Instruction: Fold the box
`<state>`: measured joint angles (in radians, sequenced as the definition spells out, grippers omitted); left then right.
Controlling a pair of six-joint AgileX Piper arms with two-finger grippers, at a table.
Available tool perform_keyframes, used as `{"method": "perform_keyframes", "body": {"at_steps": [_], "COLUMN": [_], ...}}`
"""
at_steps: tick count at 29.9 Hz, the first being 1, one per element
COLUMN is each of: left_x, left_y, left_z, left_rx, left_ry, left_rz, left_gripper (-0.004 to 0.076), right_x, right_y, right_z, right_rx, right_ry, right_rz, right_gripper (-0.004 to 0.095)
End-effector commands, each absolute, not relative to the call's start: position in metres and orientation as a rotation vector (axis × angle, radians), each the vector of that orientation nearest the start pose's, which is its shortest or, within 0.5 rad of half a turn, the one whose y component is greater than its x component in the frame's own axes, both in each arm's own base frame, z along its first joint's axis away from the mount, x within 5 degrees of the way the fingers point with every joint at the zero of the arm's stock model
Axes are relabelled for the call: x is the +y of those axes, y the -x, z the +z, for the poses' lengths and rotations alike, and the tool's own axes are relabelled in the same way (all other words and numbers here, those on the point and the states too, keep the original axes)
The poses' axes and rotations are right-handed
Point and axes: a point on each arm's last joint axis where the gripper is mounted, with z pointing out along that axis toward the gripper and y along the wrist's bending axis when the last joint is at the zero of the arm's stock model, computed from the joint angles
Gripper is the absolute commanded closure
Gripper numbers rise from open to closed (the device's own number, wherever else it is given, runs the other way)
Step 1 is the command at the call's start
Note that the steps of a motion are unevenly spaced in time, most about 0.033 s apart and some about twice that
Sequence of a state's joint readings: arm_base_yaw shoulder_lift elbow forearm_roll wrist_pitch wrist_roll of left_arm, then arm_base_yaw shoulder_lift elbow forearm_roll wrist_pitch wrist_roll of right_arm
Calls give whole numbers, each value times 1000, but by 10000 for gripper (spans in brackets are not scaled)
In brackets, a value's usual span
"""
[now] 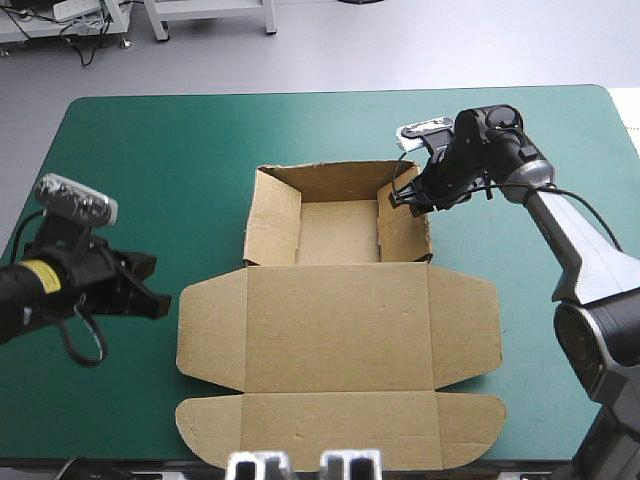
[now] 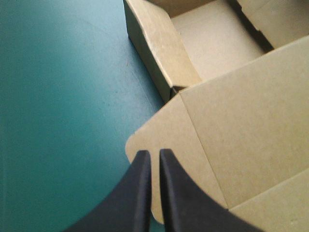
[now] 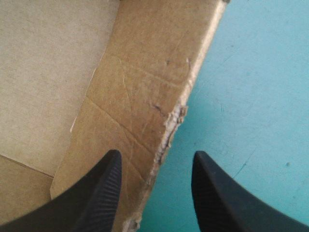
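Brown board box [image 1: 340,330], tray walled, lid flat; right gripper [image 3: 157,153] wide astride a wall [image 3: 145,96], fraying visible by wrist only; left gripper [image 2: 153,152] near-closed.

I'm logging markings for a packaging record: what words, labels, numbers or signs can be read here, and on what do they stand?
No text can be read in any view.
The box: plain brown board, no print visible.
Yellow label on the left arm: any marks on it are too small to read.
Teal-green cover: no marking.
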<state>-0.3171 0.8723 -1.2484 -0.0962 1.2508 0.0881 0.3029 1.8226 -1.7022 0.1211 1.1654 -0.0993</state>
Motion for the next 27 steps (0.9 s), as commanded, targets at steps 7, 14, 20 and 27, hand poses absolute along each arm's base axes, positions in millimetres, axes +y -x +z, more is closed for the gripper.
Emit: {"method": "perform_keyframes", "body": {"at_steps": [7,14,20,27], "left_x": [-33,-31,-31,-31], "left_y": [-74,-67,-68,-68], "left_z": [390,378,378,378], "left_rx": [2273,2291,2284,2284], "left_ry": [-464,-467,-465,-465], "left_rz": [-245,-244,-244,-244], "left_gripper": [684,684,684,684], "right_x": [129,130,90,-22], "right_y": [-380,-385,-384,-379], "right_z": [313,317,367,391], "right_rx": [2709,2664,2582,2605], "right_ry": [491,532,463,139], "right_rz": [257,245,22,-188], "right_gripper": [692,923,927,927]}}
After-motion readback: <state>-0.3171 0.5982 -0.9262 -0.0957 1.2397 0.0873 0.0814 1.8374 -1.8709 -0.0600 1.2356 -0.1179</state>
